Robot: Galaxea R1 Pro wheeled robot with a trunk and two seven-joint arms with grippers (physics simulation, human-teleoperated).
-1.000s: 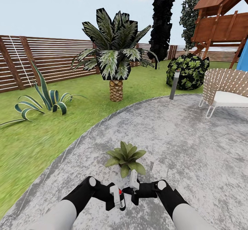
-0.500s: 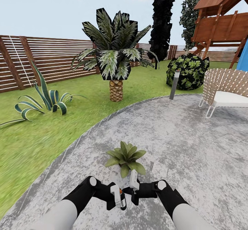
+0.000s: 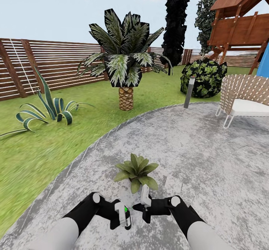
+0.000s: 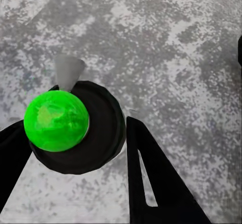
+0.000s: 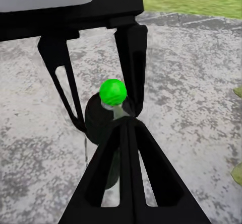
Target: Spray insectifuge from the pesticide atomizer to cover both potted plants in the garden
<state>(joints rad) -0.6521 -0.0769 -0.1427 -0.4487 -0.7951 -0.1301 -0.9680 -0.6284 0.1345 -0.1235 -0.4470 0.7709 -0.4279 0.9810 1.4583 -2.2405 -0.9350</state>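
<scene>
Head view: the atomizer (image 3: 124,213) is clamped in the left pincer (image 3: 120,217), just short of the plant (image 3: 136,170) on the paving (image 3: 209,160). The right pincer (image 3: 144,207) is seen closed beside it.

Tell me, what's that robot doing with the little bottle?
It's in a garden, on round grey paving. Its left tool holds the pesticide atomizer, whose ball-shaped tip glows green. The right tool, fingers together, sits beside that tip. One small potted plant sits just ahead of both tools.

Mottled grey paving (image 3: 209,160), green lawn (image 3: 45,149), slatted wooden fence (image 3: 56,64), palm (image 3: 125,59), wicker chair (image 3: 244,96)
</scene>
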